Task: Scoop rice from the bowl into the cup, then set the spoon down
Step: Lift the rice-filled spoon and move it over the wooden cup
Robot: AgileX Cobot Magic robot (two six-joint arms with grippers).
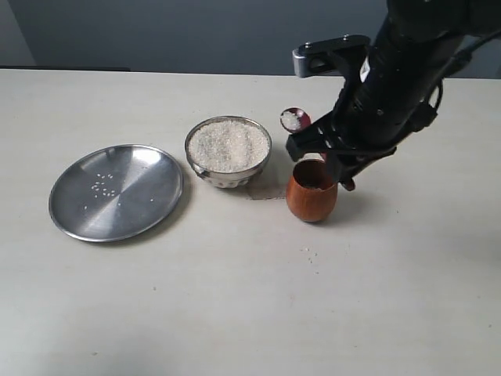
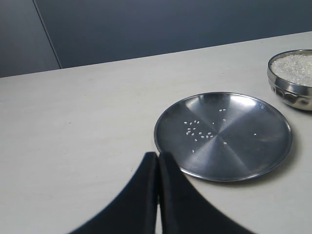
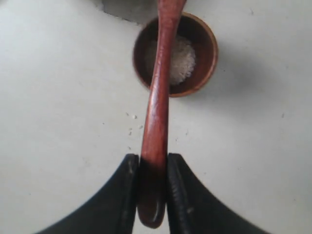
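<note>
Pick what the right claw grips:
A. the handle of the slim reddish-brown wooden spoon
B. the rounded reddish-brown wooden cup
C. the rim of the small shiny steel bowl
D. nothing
A: the right claw pinches the slim reddish-brown wooden spoon by its handle, above the rounded reddish-brown wooden cup, which has white rice grains in it.

My right arm (image 1: 407,63) comes in from the upper right of the exterior view, angled downward, with my right gripper (image 3: 152,160) at its lower end. Its two black fingers (image 3: 127,185) press on either side of the spoon (image 3: 158,97) handle. My left gripper (image 2: 157,157) holds nothing, fingertips closed together.
</note>
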